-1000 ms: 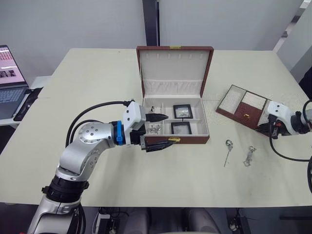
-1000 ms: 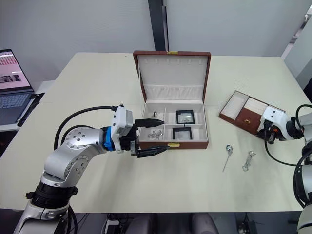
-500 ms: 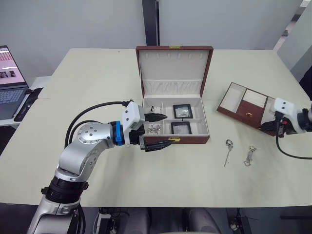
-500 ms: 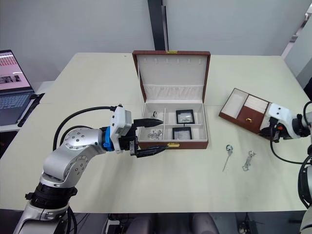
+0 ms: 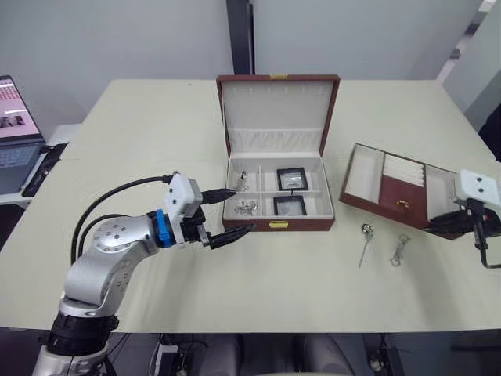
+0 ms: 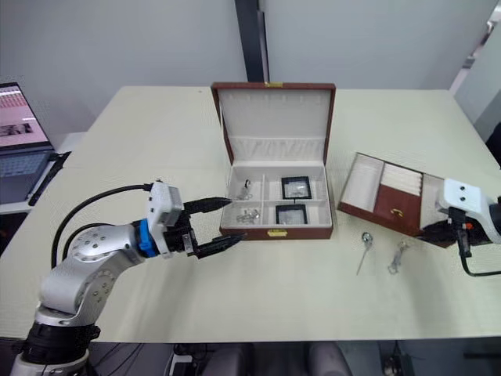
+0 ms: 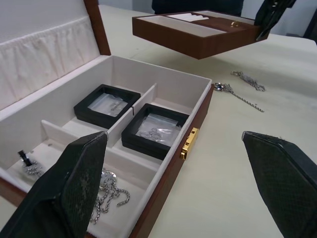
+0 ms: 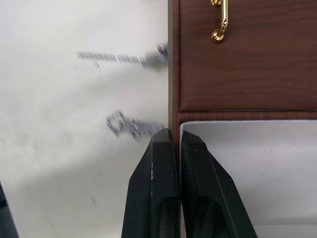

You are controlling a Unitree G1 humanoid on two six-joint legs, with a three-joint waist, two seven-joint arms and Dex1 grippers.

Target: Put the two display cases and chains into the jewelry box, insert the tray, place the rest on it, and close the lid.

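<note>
The brown jewelry box point(image 5: 275, 110) stands open in the middle of the table. Two black display cases point(image 5: 293, 178) point(image 5: 290, 205) lie in its right compartments. Silver chains point(image 5: 247, 207) lie in its left compartments. My right gripper point(image 8: 171, 136) is shut on the wall of the brown tray point(image 5: 403, 188), which hangs clear of the table to the right of the box. My left gripper point(image 7: 173, 139) is open and empty, just off the box's front left corner. On the table in front of the tray lie a silver chain with an ornament at one end and a short clasp chain point(image 5: 400, 249).
An open laptop point(image 5: 16, 133) sits at the far left on a side desk. The raised lid stands upright at the back of the box. Bare tabletop stretches in front of the box and to its left.
My right gripper has raised the tray and carried it left, nearer the box. My left arm has drawn back to the left, its open fingers now outside the box.
</note>
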